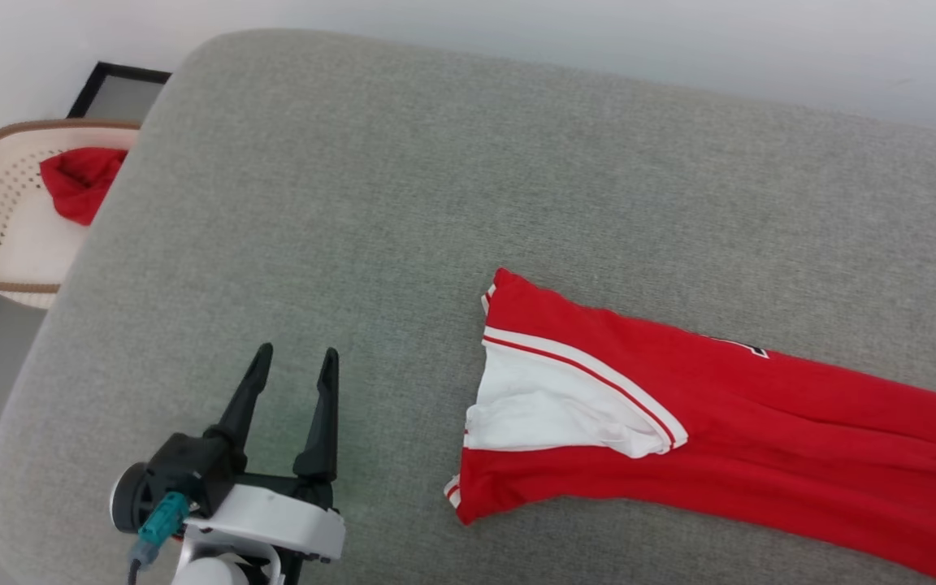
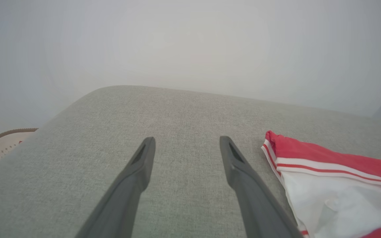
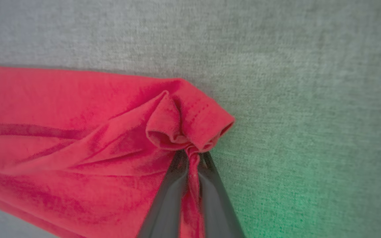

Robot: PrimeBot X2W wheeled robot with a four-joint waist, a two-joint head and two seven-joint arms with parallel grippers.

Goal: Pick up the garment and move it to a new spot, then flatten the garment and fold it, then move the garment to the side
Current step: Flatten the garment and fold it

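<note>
Handling: large red sports jersey (image 1: 760,455) of thin knit cloth; judged light, limp and soft, not fragile. It will likely drape and bunch when lifted and may drag across the pad.
Hold points: hems, corners and trim edges. Two well-separated corners are judged best to keep the cloth spread.
Appearance: red body, white panel, white-and-red striped trim, a trace of black lettering at the far edge; long creases run lengthwise.
Location: stretched across the right part of the grey upholstered pad (image 1: 403,179), trimmed end nearest the left gripper (image 1: 297,353).
Right gripper (image 3: 192,153): jaws pinched tight on a bunched red hem corner.
Left gripper: jaws spread wide, empty, over bare pad beside the trimmed end, not touching it.
</note>
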